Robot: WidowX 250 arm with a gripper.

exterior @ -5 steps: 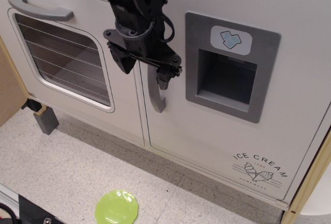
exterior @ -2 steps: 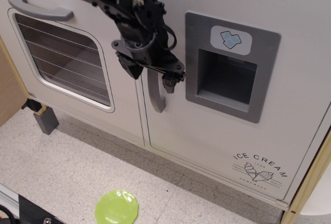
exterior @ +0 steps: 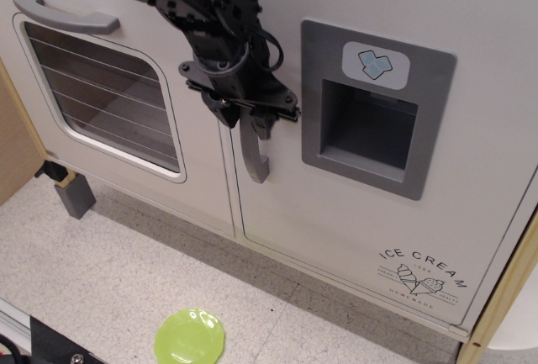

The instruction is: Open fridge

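A: Note the end effector (exterior: 249, 117) first. It sits at the top of the vertical grey handle (exterior: 253, 150), its black fingers closed in around the bar. From this angle you cannot confirm the pads actually pinch it, so log the grip as probable, not certain.

B: And the fridge (exterior: 353, 213) itself?

A: It is the large white door on the right half of the toy kitchen, with the grey dispenser panel (exterior: 374, 108) beside the handle and the "ICE CREAM" print (exterior: 423, 275) low down. It appears fully shut, its edge flush with the oven door (exterior: 109, 87) to the left.

B: How do you expect it to handle?

A: You should treat it as a light, rigid panel, probably held by a weak catch. The handle looks smooth and curved, so it may slip. Hold it along the straight middle of the bar, well away from its free lower tip, and pull outward in an arc about the hinge, likely on the right edge.

B: Anything else?

A: A green plate (exterior: 190, 338) lies on the floor, well apart.
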